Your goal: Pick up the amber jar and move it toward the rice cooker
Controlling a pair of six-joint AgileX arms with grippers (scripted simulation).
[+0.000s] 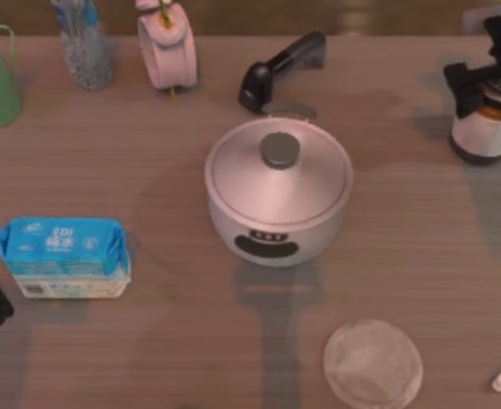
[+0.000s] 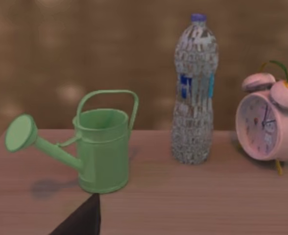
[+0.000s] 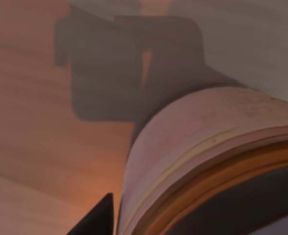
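Right gripper point(image 1: 487, 85) seemingly clamped around lid of small brown glass amber jar point(image 1: 486, 132), far right of bench. Keep upright; carry left toward round white rice cooker point(image 1: 278, 189). Left gripper's state unclear.

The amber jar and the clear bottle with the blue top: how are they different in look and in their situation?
The amber jar is short and dark brown with a wide white label; the clear bottle is tall, see-through and glittery. The jar stands at the table's right side with the right pincer over its top; the bottle stands at the far left, untouched. Both are upright.
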